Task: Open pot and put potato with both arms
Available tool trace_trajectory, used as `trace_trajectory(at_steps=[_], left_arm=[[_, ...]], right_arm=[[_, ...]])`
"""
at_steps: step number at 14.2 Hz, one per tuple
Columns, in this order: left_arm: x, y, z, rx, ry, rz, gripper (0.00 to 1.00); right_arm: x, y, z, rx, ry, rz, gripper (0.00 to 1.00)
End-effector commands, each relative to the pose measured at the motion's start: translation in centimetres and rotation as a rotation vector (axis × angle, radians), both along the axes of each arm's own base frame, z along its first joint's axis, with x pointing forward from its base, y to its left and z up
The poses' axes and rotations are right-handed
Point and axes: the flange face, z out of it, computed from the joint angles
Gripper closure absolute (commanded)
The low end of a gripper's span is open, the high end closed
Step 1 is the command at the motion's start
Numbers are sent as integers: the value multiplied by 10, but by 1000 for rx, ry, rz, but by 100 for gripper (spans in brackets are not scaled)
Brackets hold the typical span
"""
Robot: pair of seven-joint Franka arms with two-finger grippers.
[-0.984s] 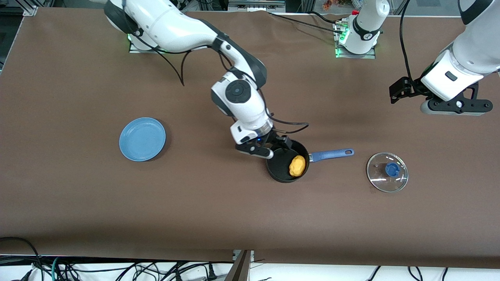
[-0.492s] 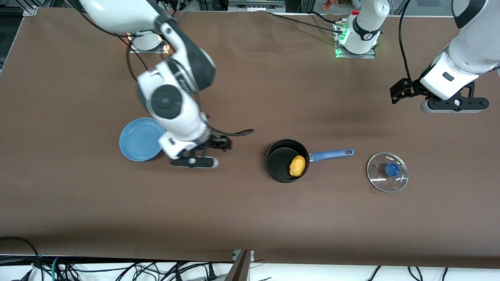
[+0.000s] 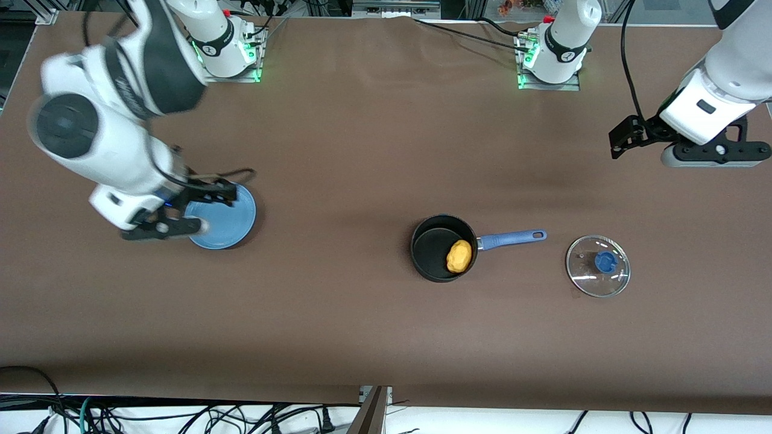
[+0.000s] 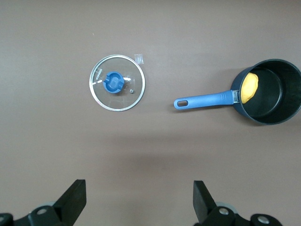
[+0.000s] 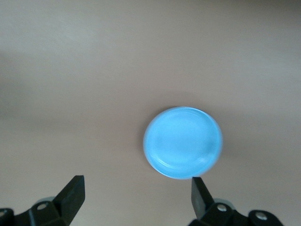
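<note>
The black pot (image 3: 429, 247) stands open mid-table, its blue handle (image 3: 512, 238) pointing toward the left arm's end. The yellow potato (image 3: 459, 255) lies inside it by the handle side. The glass lid (image 3: 597, 266) with a blue knob lies flat on the table beside the handle's tip. My right gripper (image 3: 163, 229) is open and empty in the air over the edge of the blue plate (image 3: 226, 217). My left gripper (image 3: 710, 155) is open and empty, high over the table near its own end. The left wrist view shows the lid (image 4: 117, 82), pot (image 4: 275, 101) and potato (image 4: 250, 87) from above, with the open gripper (image 4: 139, 202).
The light-blue plate (image 5: 183, 142) is empty and lies toward the right arm's end; the right gripper (image 5: 137, 197) hangs open beside it. A tiny clear scrap (image 4: 138, 58) lies by the lid. Brown table cloth (image 3: 338, 325) spreads around.
My right arm has swung away from the pot to the plate at its own end of the table. The potato stays in the pot. My left gripper has drifted slightly toward its end.
</note>
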Motion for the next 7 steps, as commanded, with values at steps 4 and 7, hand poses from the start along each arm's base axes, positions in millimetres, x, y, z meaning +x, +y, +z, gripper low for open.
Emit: trace_trajectory(at_steps=[4, 7], left_arm=[[12, 8, 21, 11, -21, 12, 0], [12, 4, 24, 0, -26, 6, 0]], right_arm=[[-42, -95, 57, -40, -13, 66, 0], [-58, -96, 65, -45, 12, 64, 0]])
